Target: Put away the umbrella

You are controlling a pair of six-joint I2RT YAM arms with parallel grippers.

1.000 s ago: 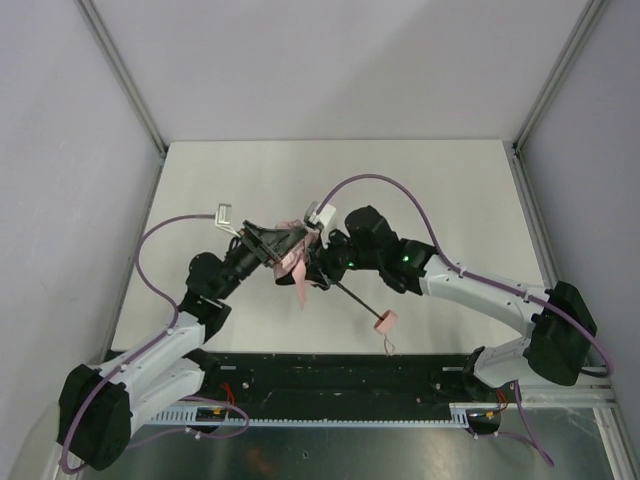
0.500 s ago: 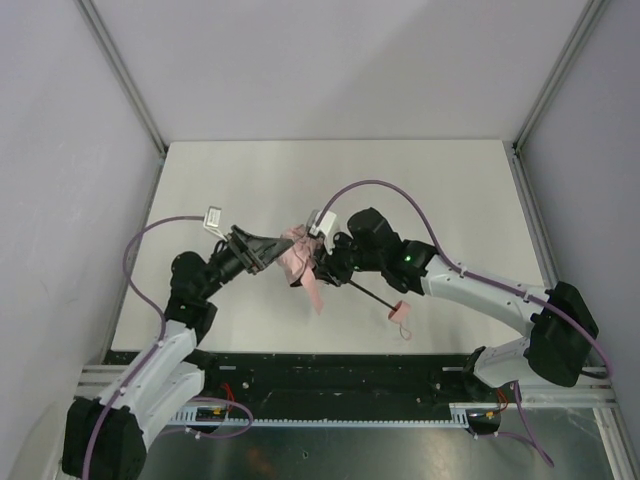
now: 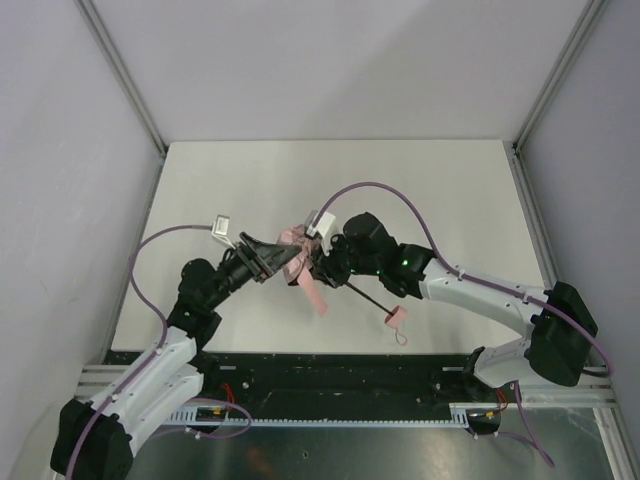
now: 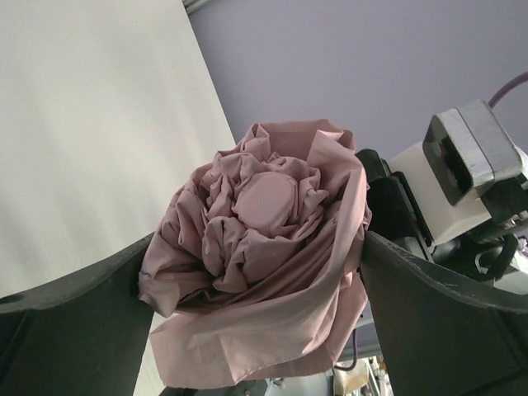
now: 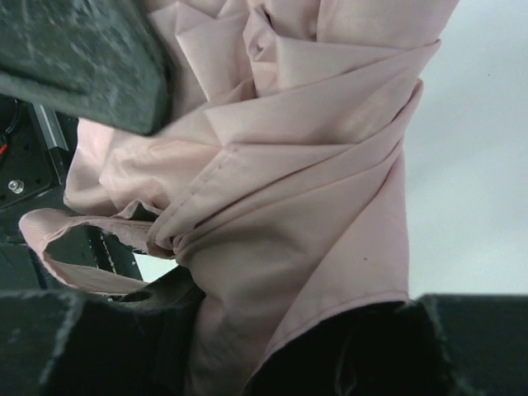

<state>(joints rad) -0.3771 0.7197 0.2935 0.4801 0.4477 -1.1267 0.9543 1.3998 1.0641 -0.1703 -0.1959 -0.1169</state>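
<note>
Right pincer [image 3: 322,266] is clamped on the umbrella [image 3: 303,262] by its bunched fabric, holding it over mid surface [image 3: 450,200], probably steadying it for folding. Left pincer [image 3: 284,263] gapes wide around the crown, gripping nothing.

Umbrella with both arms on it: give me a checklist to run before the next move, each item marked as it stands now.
1. The right gripper is shut on the umbrella fabric: ok.
2. The left gripper is open, fingers either side of the canopy top: ok.
3. Canopy wrapped tight: not ok, a loose flap hangs down.
4. Shaft pushed in: not ok, it sticks out to the handle.
5. Strap loose, caught on nothing: ok.
6. Left fingers touching the fabric: cannot tell.
</note>
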